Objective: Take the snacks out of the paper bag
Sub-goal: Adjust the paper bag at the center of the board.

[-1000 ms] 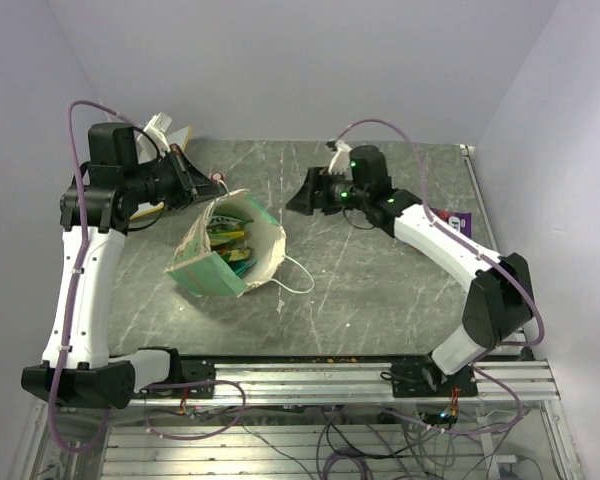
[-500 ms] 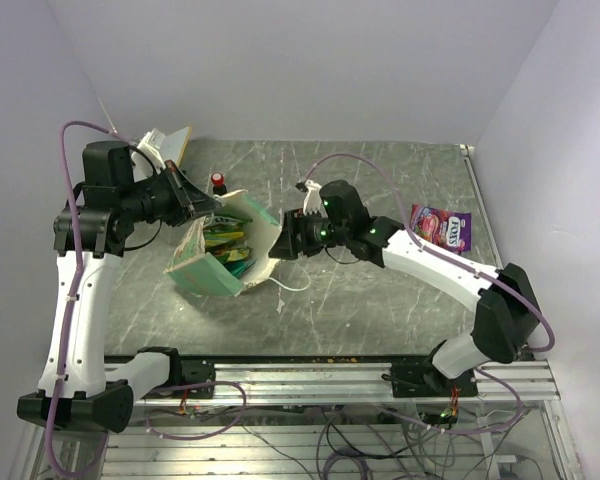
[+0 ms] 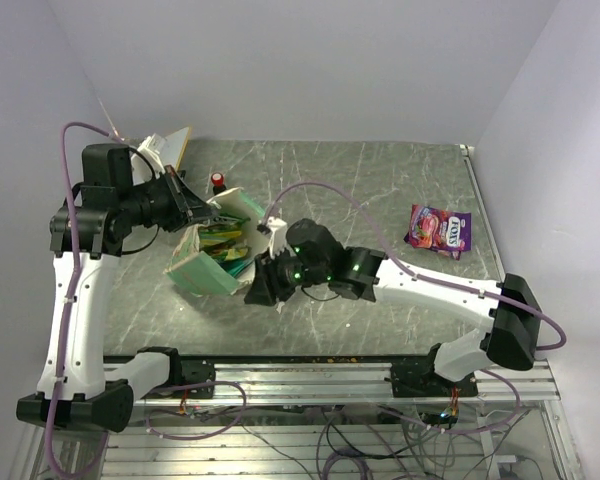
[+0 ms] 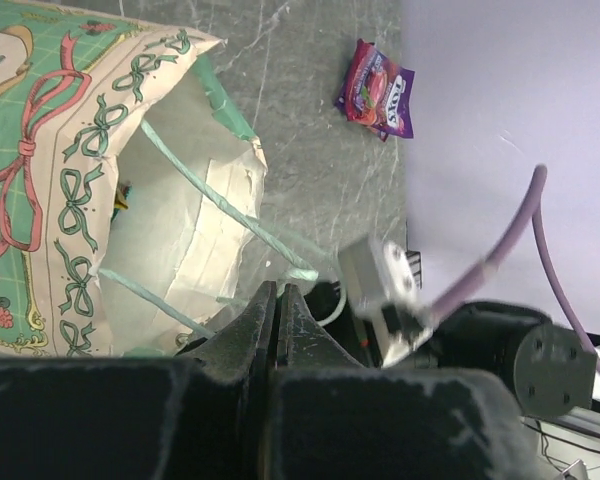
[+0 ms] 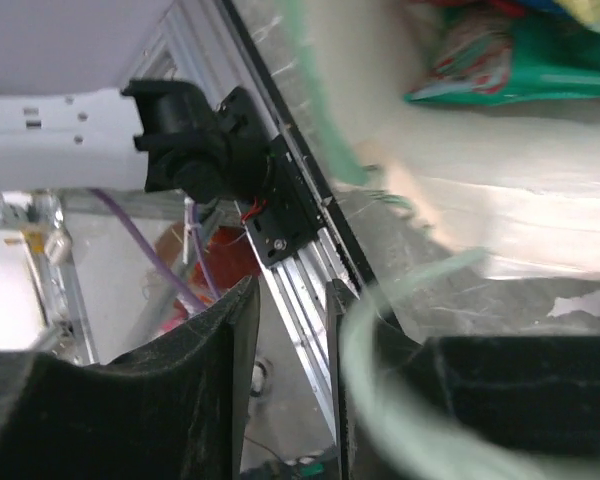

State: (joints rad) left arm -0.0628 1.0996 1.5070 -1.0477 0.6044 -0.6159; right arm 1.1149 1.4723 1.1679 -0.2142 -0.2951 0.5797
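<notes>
The paper bag (image 3: 205, 268) lies tilted on the table, its mouth facing right, with green snack packets (image 3: 226, 240) inside. My left gripper (image 3: 202, 208) is shut on the bag's far string handle; in the left wrist view its jaws (image 4: 278, 300) are pressed together beside the cream inside of the bag (image 4: 170, 230). My right gripper (image 3: 259, 291) is open and empty at the near side of the bag's mouth. In the right wrist view (image 5: 290, 300) a blurred string handle (image 5: 380, 330) crosses one finger, and a green packet (image 5: 520, 80) shows inside. One purple-pink packet (image 3: 440, 228) lies on the table at the right, also in the left wrist view (image 4: 377, 88).
A small red-capped bottle (image 3: 218, 181) stands just behind the bag. A flat white board (image 3: 172, 145) leans at the back left. The walls close in on the left, back and right. The aluminium rail (image 3: 330, 375) runs along the near edge.
My right arm has swung left and towards the near edge, from the back middle down to the bag's mouth. My left gripper has stayed shut on the bag's far string handle. The purple-pink packet is now uncovered.
</notes>
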